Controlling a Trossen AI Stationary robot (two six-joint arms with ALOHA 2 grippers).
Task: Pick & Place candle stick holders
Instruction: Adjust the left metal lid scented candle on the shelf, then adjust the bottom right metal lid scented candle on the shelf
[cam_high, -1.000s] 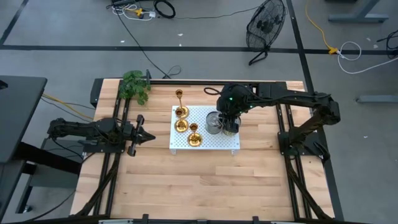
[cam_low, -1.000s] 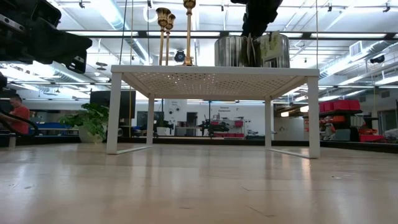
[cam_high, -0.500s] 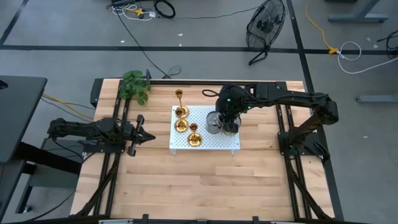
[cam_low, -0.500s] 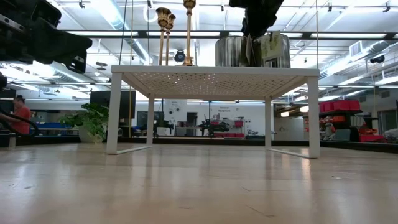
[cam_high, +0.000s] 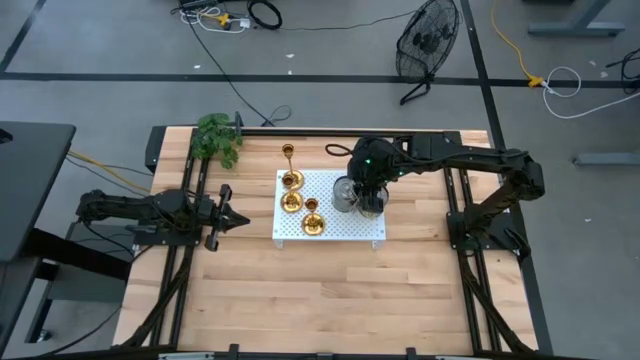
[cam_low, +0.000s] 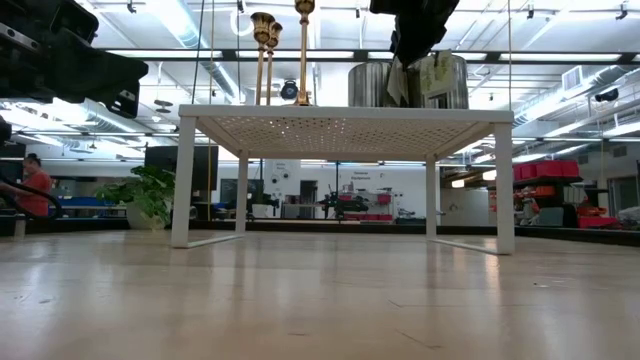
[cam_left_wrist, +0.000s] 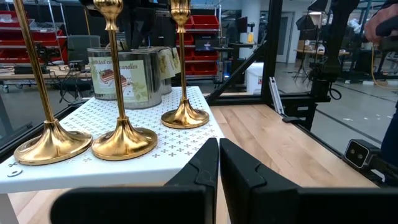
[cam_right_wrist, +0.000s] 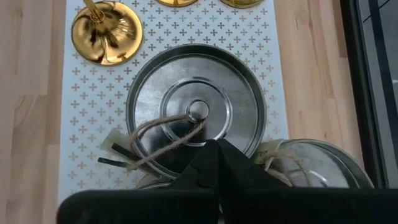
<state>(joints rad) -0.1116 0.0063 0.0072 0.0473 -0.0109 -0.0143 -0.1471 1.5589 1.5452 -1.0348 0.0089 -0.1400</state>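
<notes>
Three gold candle stick holders (cam_high: 291, 200) stand by their round bases on the left part of a white perforated stand (cam_high: 345, 228); their stems and bases (cam_left_wrist: 124, 142) also show in the left wrist view. My right gripper (cam_right_wrist: 216, 149) is shut and points steeply down over a silver tin (cam_right_wrist: 196, 112) on the stand's right part. Twine (cam_right_wrist: 155, 134) runs from the lid's knob to the paper tag at the tin's rim. My left gripper (cam_left_wrist: 219, 162) is shut and waits level at the table's left, pointing at the stand. My right gripper's shut fingertips stand over the tin's rim, to the right of the twine, coming from above. The fingers hide that spot, so I cannot tell whether they touch the tin. The tin sits on the stand.
A second silver tin (cam_right_wrist: 317, 165) with twine and a paper tag stands beside the first. A green plant (cam_high: 217, 140) sits at the table's far left corner. Bare wooden table (cam_high: 320, 290) lies in front of the stand.
</notes>
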